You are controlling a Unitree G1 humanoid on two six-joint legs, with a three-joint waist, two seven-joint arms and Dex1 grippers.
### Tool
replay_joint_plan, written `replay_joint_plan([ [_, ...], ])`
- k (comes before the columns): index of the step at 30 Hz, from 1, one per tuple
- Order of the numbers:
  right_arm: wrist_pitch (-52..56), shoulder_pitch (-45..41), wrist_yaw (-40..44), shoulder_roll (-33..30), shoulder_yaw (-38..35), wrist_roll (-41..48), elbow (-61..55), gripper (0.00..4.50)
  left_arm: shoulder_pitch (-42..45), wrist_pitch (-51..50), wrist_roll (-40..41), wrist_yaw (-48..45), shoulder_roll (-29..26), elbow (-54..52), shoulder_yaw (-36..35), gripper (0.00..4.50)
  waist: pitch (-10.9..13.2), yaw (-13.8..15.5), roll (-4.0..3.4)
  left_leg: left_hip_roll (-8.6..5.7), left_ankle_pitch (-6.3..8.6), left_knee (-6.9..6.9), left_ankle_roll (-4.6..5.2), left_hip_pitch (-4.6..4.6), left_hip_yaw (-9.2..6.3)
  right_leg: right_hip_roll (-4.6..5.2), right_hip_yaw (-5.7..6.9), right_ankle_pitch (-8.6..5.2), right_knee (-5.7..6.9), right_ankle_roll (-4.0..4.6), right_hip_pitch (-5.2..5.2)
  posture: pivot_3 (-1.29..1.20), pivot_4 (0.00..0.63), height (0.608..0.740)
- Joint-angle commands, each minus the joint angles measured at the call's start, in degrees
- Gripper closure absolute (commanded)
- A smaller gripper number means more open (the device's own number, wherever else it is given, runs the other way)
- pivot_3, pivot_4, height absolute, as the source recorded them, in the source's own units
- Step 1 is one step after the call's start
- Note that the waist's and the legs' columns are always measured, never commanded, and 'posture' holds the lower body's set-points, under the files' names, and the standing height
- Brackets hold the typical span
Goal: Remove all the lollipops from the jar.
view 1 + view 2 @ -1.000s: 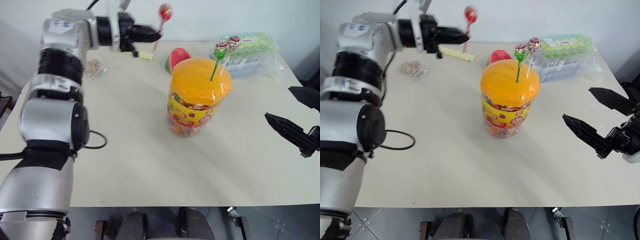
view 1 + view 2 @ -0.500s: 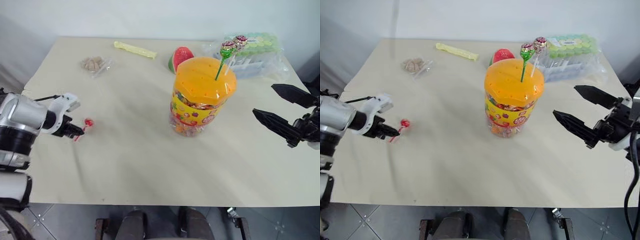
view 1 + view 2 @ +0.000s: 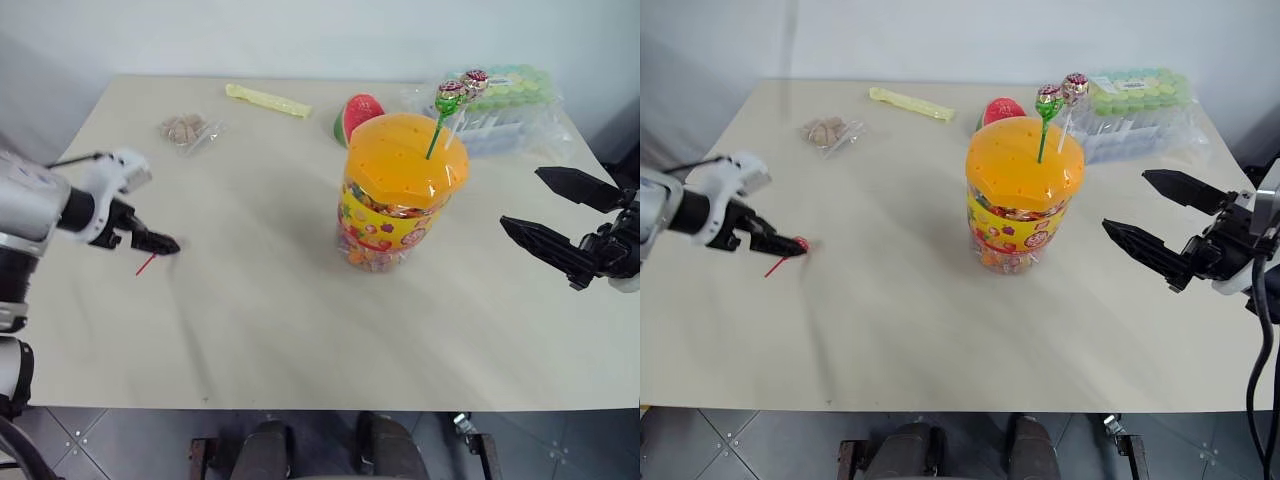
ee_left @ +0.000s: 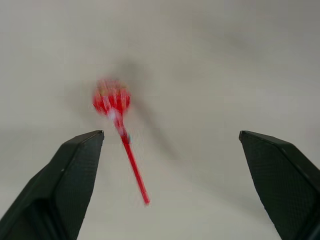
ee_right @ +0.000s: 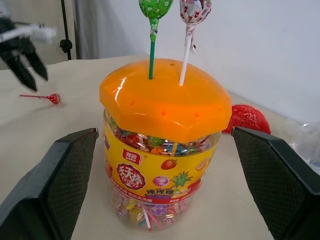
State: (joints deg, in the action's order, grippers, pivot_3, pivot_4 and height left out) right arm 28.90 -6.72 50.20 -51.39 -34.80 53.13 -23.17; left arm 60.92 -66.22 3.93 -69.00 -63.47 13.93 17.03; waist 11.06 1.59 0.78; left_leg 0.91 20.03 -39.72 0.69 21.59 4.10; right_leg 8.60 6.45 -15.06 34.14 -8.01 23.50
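Observation:
The jar [image 3: 400,190], a clear tub with an orange holed lid, stands mid-table. A green lollipop [image 3: 446,98] and a pale pinkish lollipop [image 3: 474,80] stick upright in its lid. A red lollipop [image 4: 111,100] lies on the table at the left, free of any grip. My left gripper [image 3: 790,245] hangs just over it, open, with the candy between and below its fingers [image 4: 75,170]. My right gripper [image 3: 522,197] is open and empty to the right of the jar, pointing at it, a hand's width away.
Behind the jar lie a watermelon-slice toy [image 3: 356,115] and a clear pack of green-capped bottles [image 3: 505,105]. A yellow strip [image 3: 268,100] and a small clear bag [image 3: 185,128] sit at the far left of the table [image 3: 300,340].
My left arm swung down from high behind the jar to the table's left side with the red lollipop, then opened and let it go. The right gripper has barely moved.

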Motion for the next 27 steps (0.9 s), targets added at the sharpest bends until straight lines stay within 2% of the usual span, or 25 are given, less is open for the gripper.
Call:
replay_joint_plan([
  [1, -0.16, 0.60, 0.02, -1.10, -3.86, 0.42, -1.52, 0.00, 2.08, 6.90, 1.86, -1.20, 0.76, 0.89, -3.51, 0.03, 0.00, -0.06, -0.01, 0.00, 0.00, 0.00, 0.00, -0.01, 0.01, 0.00, -0.01, 0.00, 0.00, 0.00, 0.00, 0.00, 0.150, 0.740],
  [7, 1.60, 0.80, -2.06, -1.37, -5.31, 2.26, -4.49, 0.00, 3.38, 21.38, 7.60, -5.07, 7.04, 4.87, -9.88, 0.03, 0.00, -0.06, 0.00, 0.01, 0.00, -0.15, 0.00, 0.00, 0.03, 0.00, -0.03, 0.00, 0.11, 0.00, 0.01, 0.00, 0.150, 0.740],
  [11, 4.68, -2.06, -6.30, -1.87, -3.51, 4.65, -5.55, 0.00, 2.96, 30.98, 18.29, -7.32, 16.60, 7.22, -21.22, 0.03, 0.00, 0.05, 0.00, 0.01, 0.03, -0.33, 0.05, 0.06, 0.02, 0.04, -0.03, 0.00, 0.19, 0.00, 0.00, 0.00, 0.150, 0.740],
  [17, 9.70, -11.72, -11.77, -3.16, 5.34, 4.85, -2.80, 0.00, 0.43, 40.42, 23.76, -17.12, 21.49, 12.56, -24.44, 0.03, -0.01, -0.89, -0.03, 0.02, 0.03, -0.31, 0.05, -0.04, 0.14, 0.01, -0.12, 0.00, 0.32, 0.00, 0.04, 0.00, 0.150, 0.740],
  [20, 9.69, -17.68, -12.85, -1.71, 10.01, 3.04, -0.74, 0.00, -0.43, 45.43, 28.57, -22.84, 22.60, 14.26, -24.36, 0.03, -0.01, -0.99, -0.02, 0.02, 0.03, -0.34, 0.05, -0.04, 0.16, 0.02, -0.15, 0.01, 0.36, 0.00, 0.05, 0.00, 0.150, 0.740],
  [23, 12.61, -25.05, -13.48, -0.25, 15.78, 2.85, 3.60, 0.00, -1.39, 46.70, 29.94, -23.50, 22.94, 14.35, -23.41, 0.03, -0.01, -1.11, -0.02, 0.02, 0.03, -0.36, 0.06, -0.03, 0.16, 0.03, -0.19, 0.01, 0.36, 0.01, 0.07, 0.00, 0.150, 0.740],
  [27, 10.99, -31.97, -10.22, 2.19, 21.01, -1.47, 10.03, 0.00, -3.67, 48.71, 30.67, -22.85, 24.26, 13.44, -23.65, 0.03, -0.01, -1.03, -0.03, 0.01, 0.04, -0.36, 0.07, -0.02, 0.16, 0.04, -0.17, 0.01, 0.36, 0.01, 0.07, 0.00, 0.150, 0.740],
])
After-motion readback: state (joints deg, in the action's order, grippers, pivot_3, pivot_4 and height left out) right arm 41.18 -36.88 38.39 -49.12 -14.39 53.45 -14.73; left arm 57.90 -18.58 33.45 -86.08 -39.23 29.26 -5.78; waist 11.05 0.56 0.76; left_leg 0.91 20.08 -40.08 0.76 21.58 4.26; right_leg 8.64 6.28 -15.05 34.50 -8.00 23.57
